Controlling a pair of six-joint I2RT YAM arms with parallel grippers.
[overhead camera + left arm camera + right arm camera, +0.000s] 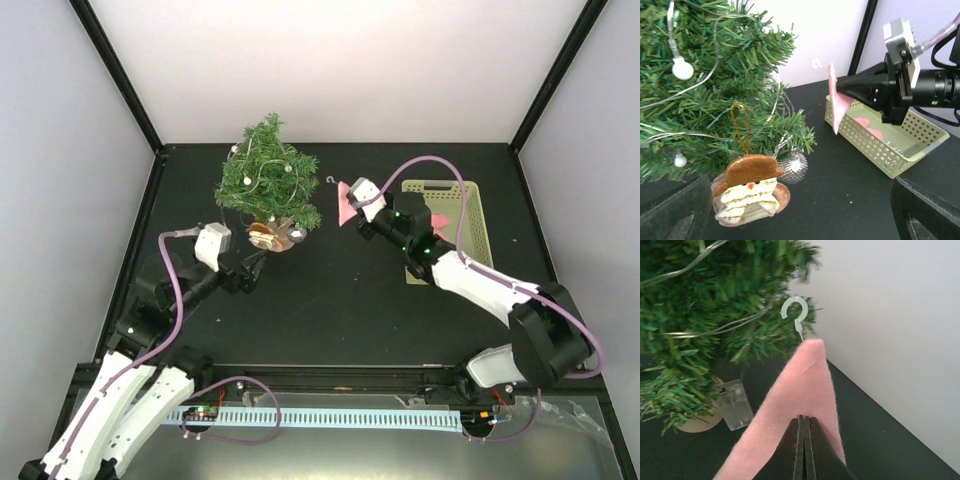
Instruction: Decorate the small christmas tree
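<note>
Pink felt ornament [790, 410] clamped flat between the closed fingers of the right gripper [802, 440], white hook [794, 312] uppermost and aimed at the small christmas tree [715, 315], not yet caught on any branch

Judged roughly midway through the decorating. Already on the tree: a wire light string [715, 45] with white bulbs, a silver ball [792, 167] and a figure in a brown hat [747, 190] hanging by a gold loop from a low branch, both at lower centre of the left wrist view. Left to do: hooking the pink piece on, then most likely more from the pale green basket [478, 215] at right of the top view, pink shapes visible inside it.

Tree upright on its round wooden base, upper left of centre in the top view, on the black table [340, 310]. Clear battery box [735, 410] beside the base.

Right arm stretched from the lower right corner toward the middle, wrist about level, gripper just to the right of the tree and apart from it. Left arm folded at lower left, left gripper [250, 270] raised and near the tree's foot, facing the hatted figure, jaws spread wide with nothing between them
</note>
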